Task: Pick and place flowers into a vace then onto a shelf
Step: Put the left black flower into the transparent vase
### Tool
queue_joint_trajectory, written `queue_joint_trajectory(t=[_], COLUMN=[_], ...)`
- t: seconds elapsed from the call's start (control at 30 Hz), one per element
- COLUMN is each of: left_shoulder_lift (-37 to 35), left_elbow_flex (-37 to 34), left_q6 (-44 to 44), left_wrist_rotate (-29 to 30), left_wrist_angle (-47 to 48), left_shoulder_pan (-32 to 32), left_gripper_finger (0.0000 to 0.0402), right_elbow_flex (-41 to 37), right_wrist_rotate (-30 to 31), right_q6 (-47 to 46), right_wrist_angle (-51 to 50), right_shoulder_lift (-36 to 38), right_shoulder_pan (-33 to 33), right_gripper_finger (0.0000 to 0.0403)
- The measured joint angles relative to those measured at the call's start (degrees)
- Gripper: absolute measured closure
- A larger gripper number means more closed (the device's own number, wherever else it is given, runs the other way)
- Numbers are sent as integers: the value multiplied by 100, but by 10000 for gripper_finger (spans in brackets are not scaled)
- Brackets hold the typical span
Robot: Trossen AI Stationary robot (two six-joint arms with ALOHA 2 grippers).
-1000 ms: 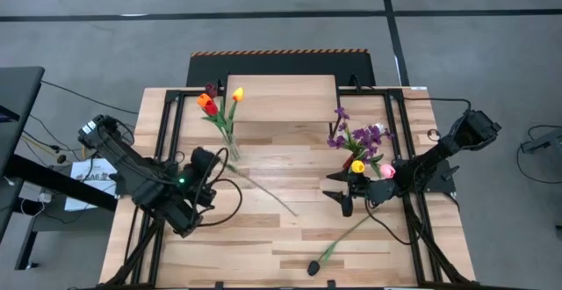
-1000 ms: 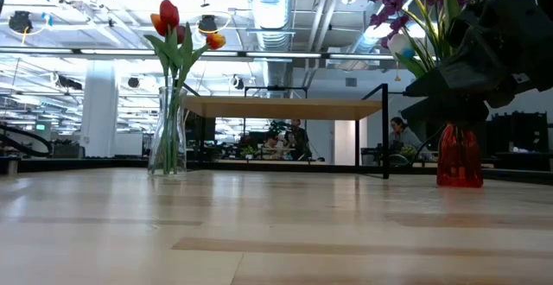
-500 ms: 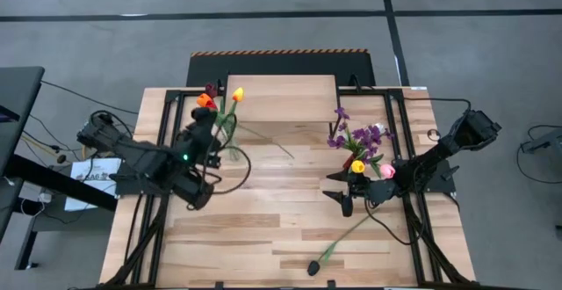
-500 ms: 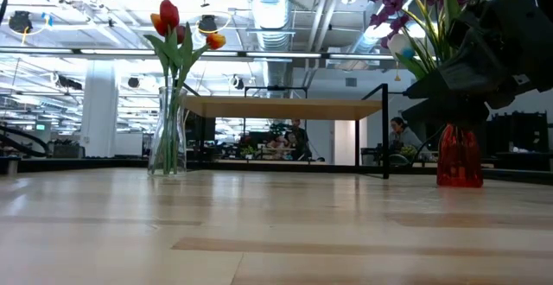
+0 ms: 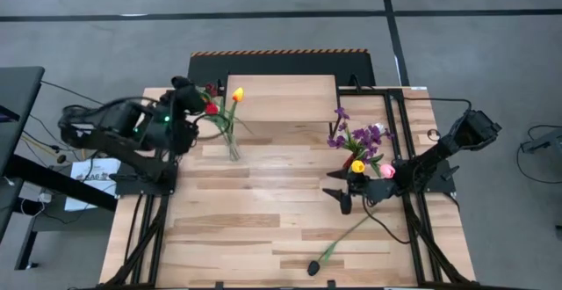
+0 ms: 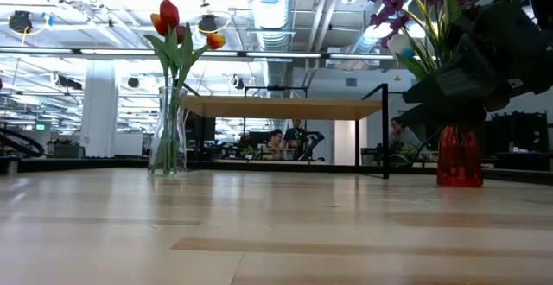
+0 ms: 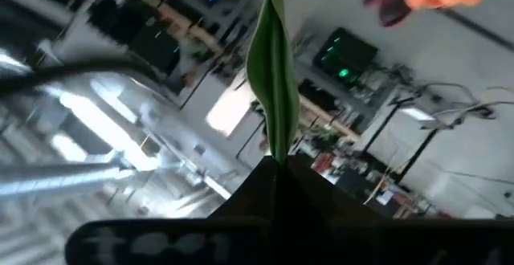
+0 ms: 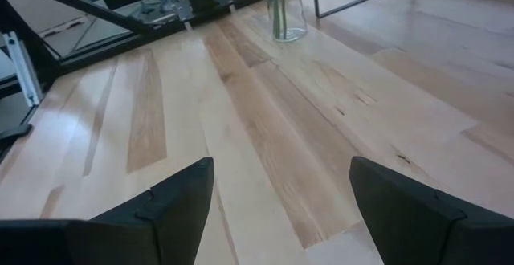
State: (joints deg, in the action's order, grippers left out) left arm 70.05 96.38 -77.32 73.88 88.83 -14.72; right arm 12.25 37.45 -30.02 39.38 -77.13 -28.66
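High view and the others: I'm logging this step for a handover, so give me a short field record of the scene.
left gripper: shut on a green stem, raised by the clear vase
right gripper: open, empty, near the red vase
clear vase: holds red, orange and yellow flowers
red vase: holds purple sprigs
loose flower: black-headed, lying at the table's front
shelf: nothing on it

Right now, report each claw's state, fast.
Left claw: shut on a green flower stem, up by the clear vase.
Right claw: open, holding nothing.
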Motion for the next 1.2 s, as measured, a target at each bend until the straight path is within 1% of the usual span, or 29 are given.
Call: queue_joint_trajectory(t=[0.07,0.13,0.2,0.3,0.4,0.6,0.8,1.03,1.2], left_shoulder_lift=[-14,-8,-5,6,15,13,-82,-340,-416], left_elbow_flex=[0,0,-3,-3,-3,-3,-3,-3,-3], left_q6=[-463,-728,-962,-1637,-2269,-3038,-3191,-3366,-3370], left_wrist_rotate=[-301,-430,-384,-111,-115,-140,-397,-799,-1114], left_wrist_angle=[-348,-701,-936,-1309,-1720,-2015,-2028,-2000,-1663], left_shoulder_pan=[308,557,707,872,1035,1390,1552,1373,1309], left_gripper_finger=[401,401,400,398,397,396,396,396,394], right_elbow_flex=[0,0,0,0,0,0,0,0,0], right_wrist_rotate=[-2,-2,-4,-4,-4,-4,-7,-7,-7], right_q6=[0,2,2,2,2,2,2,2,2], right_wrist_angle=[-19,-47,-89,-188,-295,-345,-381,-385,-385], right_shoulder_lift=[-1,0,0,-1,-1,0,0,-1,1], right_shoulder_pan=[51,101,140,171,180,180,180,180,180], right_gripper_finger=[117,117,117,117,117,117,117,117,117])
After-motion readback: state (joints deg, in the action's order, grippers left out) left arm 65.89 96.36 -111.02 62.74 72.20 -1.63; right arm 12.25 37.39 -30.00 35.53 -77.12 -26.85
